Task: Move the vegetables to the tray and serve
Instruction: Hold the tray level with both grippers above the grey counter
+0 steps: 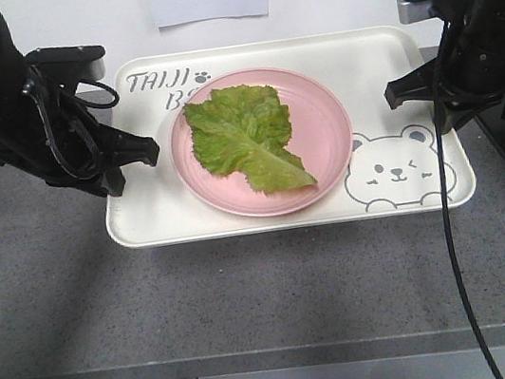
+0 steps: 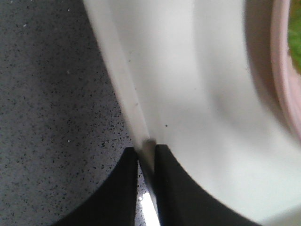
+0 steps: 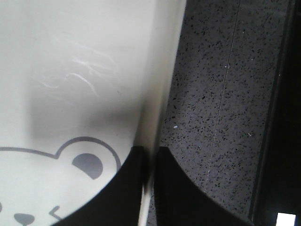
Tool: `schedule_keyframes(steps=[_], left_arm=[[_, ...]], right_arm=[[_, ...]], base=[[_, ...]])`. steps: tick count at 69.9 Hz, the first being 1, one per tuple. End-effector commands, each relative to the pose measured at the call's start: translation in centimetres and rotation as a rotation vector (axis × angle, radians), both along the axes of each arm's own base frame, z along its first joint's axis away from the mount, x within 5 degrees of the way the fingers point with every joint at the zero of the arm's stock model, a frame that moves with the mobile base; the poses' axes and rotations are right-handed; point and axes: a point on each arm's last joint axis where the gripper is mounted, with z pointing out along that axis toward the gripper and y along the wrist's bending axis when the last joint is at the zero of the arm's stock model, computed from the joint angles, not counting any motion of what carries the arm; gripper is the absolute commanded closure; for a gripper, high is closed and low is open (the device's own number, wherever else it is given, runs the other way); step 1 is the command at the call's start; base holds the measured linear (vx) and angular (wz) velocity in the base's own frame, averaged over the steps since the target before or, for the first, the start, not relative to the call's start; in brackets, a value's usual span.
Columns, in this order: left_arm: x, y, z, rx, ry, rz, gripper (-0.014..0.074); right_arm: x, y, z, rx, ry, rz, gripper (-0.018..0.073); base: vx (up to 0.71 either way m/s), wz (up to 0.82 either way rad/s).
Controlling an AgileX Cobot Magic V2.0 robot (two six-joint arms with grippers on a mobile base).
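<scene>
**Cream plastic pinched at both rims, a loose plate riding on top**

Cream-white and thin-walled, the tray (image 1: 156,219) was held above the speckled grey counter (image 1: 249,286) across the middle of the front view, with a round pink plate (image 1: 323,116) resting on it and one green lettuce leaf (image 1: 244,133) lying flat in the plate. The left gripper (image 2: 146,150) had its fingers (image 2: 117,188) drawn narrow on the tray's left rim, the edge caught between them in the wrist view. The right gripper (image 3: 150,153) stood likewise, its fingers (image 3: 181,188) closed onto the right rim just beside the bear drawing (image 1: 393,167).

The likeliest trouble, as I judged it, was an uneven lift: if one arm rose ahead of the other the tray would tilt, and the plate, which nothing appeared to secure, could slide toward the low side and carry the leaf with it. Each hold was only a thin pinch on a smooth lip, so a slip or a flexing tray also seemed possible.

In the front view the fingertips themselves were hidden behind the dark gripper bodies at the left and right of the frame. The lettering at the upper left of the tray was partly covered by the plate. The tray was already clear of the counter.
</scene>
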Motion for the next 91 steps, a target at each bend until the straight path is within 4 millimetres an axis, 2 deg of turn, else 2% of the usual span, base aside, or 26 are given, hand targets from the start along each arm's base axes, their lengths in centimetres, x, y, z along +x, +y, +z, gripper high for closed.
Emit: schedule_keyframes(steps=[1, 91], left_arm=[[-1.11, -0.9, 3.71, -0.131, -0.139, -0.037, 0.0602], [-1.11, -0.9, 3.71, -0.131, -0.139, -0.037, 0.0602]], right_arm=[[-1.29, 0.71, 2.79, 0.062, -0.063, 0.038, 0.0565], [-1.29, 0.71, 2.79, 0.062, -0.063, 0.038, 0.0565]], base=[[0.07, -0.04], [0.05, -0.02]])
